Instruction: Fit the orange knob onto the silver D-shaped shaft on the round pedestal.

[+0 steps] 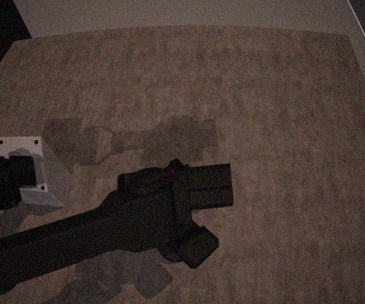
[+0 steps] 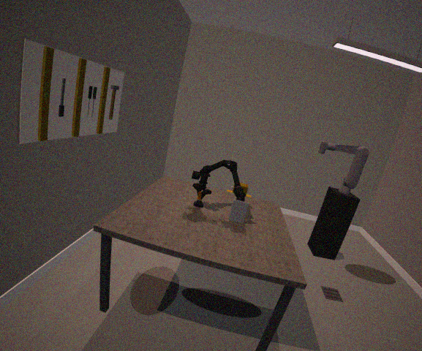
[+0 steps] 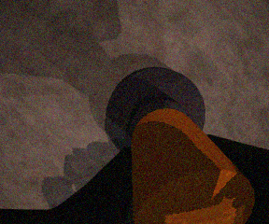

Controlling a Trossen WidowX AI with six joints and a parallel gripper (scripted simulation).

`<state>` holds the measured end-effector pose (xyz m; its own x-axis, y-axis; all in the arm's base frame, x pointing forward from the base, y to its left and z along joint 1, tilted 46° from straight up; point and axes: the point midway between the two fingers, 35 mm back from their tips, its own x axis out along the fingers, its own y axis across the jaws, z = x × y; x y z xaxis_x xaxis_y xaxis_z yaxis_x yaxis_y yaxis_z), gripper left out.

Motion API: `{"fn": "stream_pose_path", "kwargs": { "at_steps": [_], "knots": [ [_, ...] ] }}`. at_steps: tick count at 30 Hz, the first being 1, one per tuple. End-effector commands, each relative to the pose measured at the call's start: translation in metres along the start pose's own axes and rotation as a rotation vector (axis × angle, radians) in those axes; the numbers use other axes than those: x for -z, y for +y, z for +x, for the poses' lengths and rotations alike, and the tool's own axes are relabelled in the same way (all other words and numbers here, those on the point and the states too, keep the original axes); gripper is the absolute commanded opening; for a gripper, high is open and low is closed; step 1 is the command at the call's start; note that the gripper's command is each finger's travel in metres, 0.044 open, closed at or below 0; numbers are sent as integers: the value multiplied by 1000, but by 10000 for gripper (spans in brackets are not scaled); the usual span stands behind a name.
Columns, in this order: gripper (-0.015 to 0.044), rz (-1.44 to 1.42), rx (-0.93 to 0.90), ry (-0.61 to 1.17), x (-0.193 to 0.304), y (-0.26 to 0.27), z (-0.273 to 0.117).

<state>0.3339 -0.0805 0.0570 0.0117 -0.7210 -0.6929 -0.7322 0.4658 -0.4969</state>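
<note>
The orange knob (image 3: pixel 172 159) (image 2: pixel 200 195) is held between the black fingers of my gripper (image 3: pixel 167 148). The knob fills the lower middle of the wrist view. The dark round pedestal (image 3: pixel 121 100) (image 2: pixel 198 204) is behind and below it in the wrist view, and the knob's near end overlaps its lower part. In the exterior view the knob is directly above the pedestal, at or very near its top. The silver shaft, the knob's hole and both flat sides are hidden, and any remaining gap cannot be told. In the top view the arm covers the knob and pedestal.
The black arm (image 1: pixel 143 209) (image 2: pixel 224 163) reaches over the wooden table (image 1: pixel 274 98) (image 2: pixel 172 234) from a pale grey mount block (image 1: pixel 55 163) (image 2: pixel 238 211). Arm shadows fall on the table. A second, pale arm (image 2: pixel 356 166) stands on a black stand beyond the table.
</note>
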Motion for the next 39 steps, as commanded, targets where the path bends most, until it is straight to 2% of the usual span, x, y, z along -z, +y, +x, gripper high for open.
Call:
{"fn": "stream_pose_path", "kwargs": {
  "at_steps": [1, 5, 11, 39],
  "knots": [
    [0, -2, 0, 1, 2, 0, -3],
    [0, -28, 0, 1, 3, -1, -5],
    [0, -212, 0, 1, 2, -2, -5],
    [0, -265, 0, 1, 2, 0, -5]
  ]
}}
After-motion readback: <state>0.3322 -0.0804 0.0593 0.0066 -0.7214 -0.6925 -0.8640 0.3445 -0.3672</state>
